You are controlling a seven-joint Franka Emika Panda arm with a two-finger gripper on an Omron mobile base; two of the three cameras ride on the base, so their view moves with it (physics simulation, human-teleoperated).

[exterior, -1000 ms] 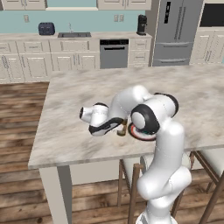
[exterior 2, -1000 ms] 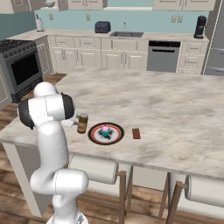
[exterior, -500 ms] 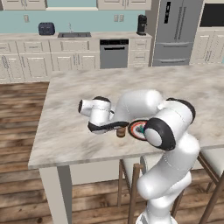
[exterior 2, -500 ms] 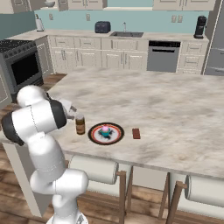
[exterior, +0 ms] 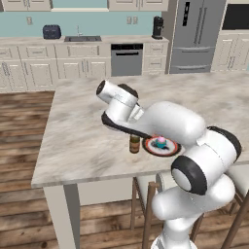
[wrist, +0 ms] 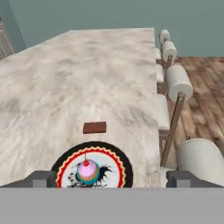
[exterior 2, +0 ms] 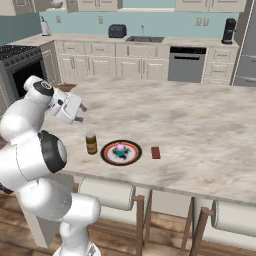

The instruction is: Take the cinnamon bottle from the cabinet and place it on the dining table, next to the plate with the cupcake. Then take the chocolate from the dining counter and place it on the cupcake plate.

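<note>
Since a sec ago the arm has swung up and away from the cinnamon bottle [exterior 2: 91, 142], leaving it upright on the dining table [exterior 2: 200, 125] w/ nothing touching it. Gripper [exterior 2: 79, 113] now hangs above and to the left of the bottle in the right base view, well clear of the lid. Jaws stand wide apart and empty; in the hand view the two tips sit far out at either side w/ nothing btwn them.

Bottle stands just beside the plate [exterior 2: 107, 156], on its left in the right base view, not touching the rim as far as I can tell. Cupcake [exterior 2: 119, 149] sits in the plate's centre. So step one looks done: bottle placed next to the cupcake plate.

Step in hand, I'd judge: start of part two, going for the chocolate [wrist: 95, 127]. It lies flat on the marble just beyond the plate in the hand view, apart from the rim, on the far side from the bottle.

Next move prob needs: carry the hand over the plate w/o clipping the cupcake, come down on the bar, nip it across its narrow side. It's thin and flat, so the tips must get low, almost to the marble.
</note>
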